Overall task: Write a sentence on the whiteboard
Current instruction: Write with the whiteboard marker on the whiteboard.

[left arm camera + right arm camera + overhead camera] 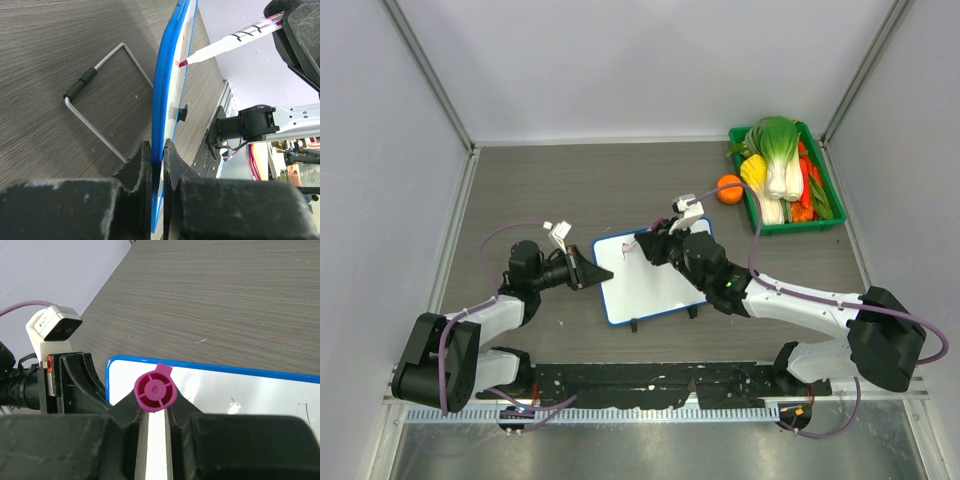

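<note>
Far right corner first: a green basket (801,228) sits on the grey wood-grain table (540,190), packed with a bok choy (778,150), a yellow pepper (754,172) and some red and orange vegetables (806,196) I can't name any closer. Just beside its left wall, out on the table, sits an orange (730,188).

On the left wrist view, a bent wire stand (81,84) with a black sleeve props the board up from behind.

Centre of the table, between the two arms, is the whiteboard (655,285). It has a white face, a thin blue frame and rounded corners, it is turned a little askew, and two small black feet (634,326) sit at its near edge.

The left gripper (592,272) is clamped on the board's left edge, with the blue frame pinched between both fingers (142,162).

The right gripper (655,248) reaches over the board's far edge. Its jaws are clenched on a marker (155,390) with a white barrel and a magenta end cap. The marker's magenta tip (183,62) is right at the board face. Small magenta strokes are down there.
</note>
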Controlling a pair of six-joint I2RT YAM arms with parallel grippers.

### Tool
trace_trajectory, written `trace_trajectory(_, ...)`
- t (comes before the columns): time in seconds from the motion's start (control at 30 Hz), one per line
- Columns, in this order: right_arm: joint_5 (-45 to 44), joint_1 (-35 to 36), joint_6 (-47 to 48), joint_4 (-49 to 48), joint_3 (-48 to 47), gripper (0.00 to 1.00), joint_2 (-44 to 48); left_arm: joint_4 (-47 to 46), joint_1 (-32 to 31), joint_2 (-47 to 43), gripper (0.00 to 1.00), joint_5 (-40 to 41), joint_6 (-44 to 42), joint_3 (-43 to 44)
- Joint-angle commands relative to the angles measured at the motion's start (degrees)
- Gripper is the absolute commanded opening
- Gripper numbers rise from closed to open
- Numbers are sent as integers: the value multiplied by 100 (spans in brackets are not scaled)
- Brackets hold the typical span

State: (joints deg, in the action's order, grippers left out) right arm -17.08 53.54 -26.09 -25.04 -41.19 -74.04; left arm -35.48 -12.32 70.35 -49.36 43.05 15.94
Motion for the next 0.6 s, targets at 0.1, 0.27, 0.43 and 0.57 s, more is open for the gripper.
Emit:
trace_trajectory(0.1,-286,-19,-28,148,67,1,-23,420,19,14,0,621,-490,31)
trace_trajectory(0.27,-454,-19,95,306,137,1,144,411,19,49,0,621,-490,32)
trace_trajectory(0.43,-507,-19,113,377,269,1,214,411,19,49,0,612,-490,32)
trace_trajectory(0.57,-507,-19,121,429,339,1,320,411,19,49,0,621,-490,32)
